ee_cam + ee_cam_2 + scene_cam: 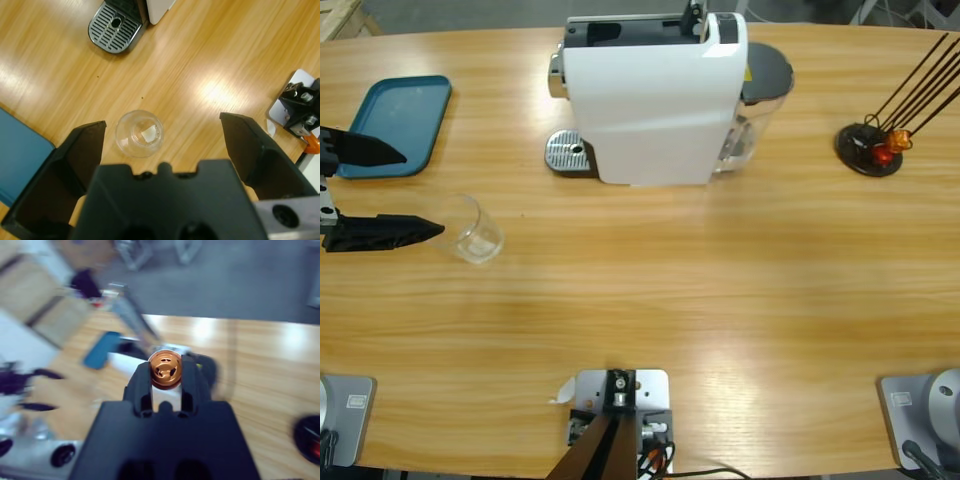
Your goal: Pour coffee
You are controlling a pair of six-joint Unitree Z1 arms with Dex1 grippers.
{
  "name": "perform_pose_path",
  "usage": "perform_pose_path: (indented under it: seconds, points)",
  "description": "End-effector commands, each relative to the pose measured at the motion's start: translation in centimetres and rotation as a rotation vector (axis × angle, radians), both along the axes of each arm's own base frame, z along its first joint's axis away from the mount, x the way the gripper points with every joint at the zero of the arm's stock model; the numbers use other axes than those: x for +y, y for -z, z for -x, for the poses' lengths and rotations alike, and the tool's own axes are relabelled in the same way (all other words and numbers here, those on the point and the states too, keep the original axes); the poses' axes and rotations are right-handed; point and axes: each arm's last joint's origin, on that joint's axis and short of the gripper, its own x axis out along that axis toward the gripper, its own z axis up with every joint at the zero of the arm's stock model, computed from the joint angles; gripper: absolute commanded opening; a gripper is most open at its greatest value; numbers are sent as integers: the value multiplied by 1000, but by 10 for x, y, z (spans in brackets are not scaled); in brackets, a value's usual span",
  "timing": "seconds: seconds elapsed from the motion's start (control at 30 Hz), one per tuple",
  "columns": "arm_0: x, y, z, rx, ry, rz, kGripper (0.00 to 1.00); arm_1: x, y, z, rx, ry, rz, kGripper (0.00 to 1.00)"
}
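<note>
High view: the left gripper (425,192) comes in from the left edge with its jaws spread wide. A clear glass (472,229) stands on the table (720,300) just off the tip of the lower jaw, touching or nearly so, not between the jaws. Beyond the upper jaw lies a blue tray (398,125). Further out from the gripper stands a white coffee machine (655,95) with its metal drip grate (570,153) on the gripper's side. Well apart, at the far end, sits a black holder (868,148) with dark sticks and an orange capsule. No coffee shows in the glass. The right gripper is not seen here

Left wrist view: the left gripper (162,132) is wide open, and the glass (139,133) stands just ahead of its body, nearer the left-hand jaw, touching neither. It looks empty. The grate (116,27) lies further ahead, and the tray (20,160) lies outside the left-hand jaw

Right wrist view: the right gripper (165,371) is closed on a copper-orange capsule (165,370), pinched between the jaw tips with its round face to the camera. Behind it the scene is blurred; the table (265,370) and a blue shape, perhaps the tray (100,349), can be made out
</note>
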Motion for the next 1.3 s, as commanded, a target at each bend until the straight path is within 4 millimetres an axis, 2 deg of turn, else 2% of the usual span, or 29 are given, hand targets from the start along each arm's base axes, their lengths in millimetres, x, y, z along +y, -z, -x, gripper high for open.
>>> perform_pose_path:
  seconds: [0.03, 0.2, 0.4, 0.6, 0.7, 0.77, 0.87, 1.2, 1.3]
  points:
    - [10, 6, 13, -4, -8, 5, 988, 55, 9, -17, 71, -258, -121, 0]
    - [10, -2, 12, -23, -23, 30, 987, 102, 28, -30, 141, -371, -127, 0]
    - [10, -3, 12, -24, -22, 32, 988, 154, 62, -69, 210, -333, -165, 0]
    - [12, 0, 14, -20, -20, 25, 989, 183, 76, -94, 190, -343, -126, 0]
    - [11, 0, 13, -19, -20, 25, 991, 188, 80, -97, 102, -396, -82, 0]
    - [11, 1, 14, -17, -20, 22, 991, 184, 80, -99, 75, -401, -79, 0]
    - [11, 3, 14, -12, -19, 19, 991, 178, 79, -107, 70, -376, -80, 0]
    - [13, 9, 16, 3, -19, 7, 991, 185, 103, -133, 63, -388, -14, 0]
    - [13, 9, 16, 4, -19, 6, 991, 186, 105, -139, 61, -374, -11, 0]
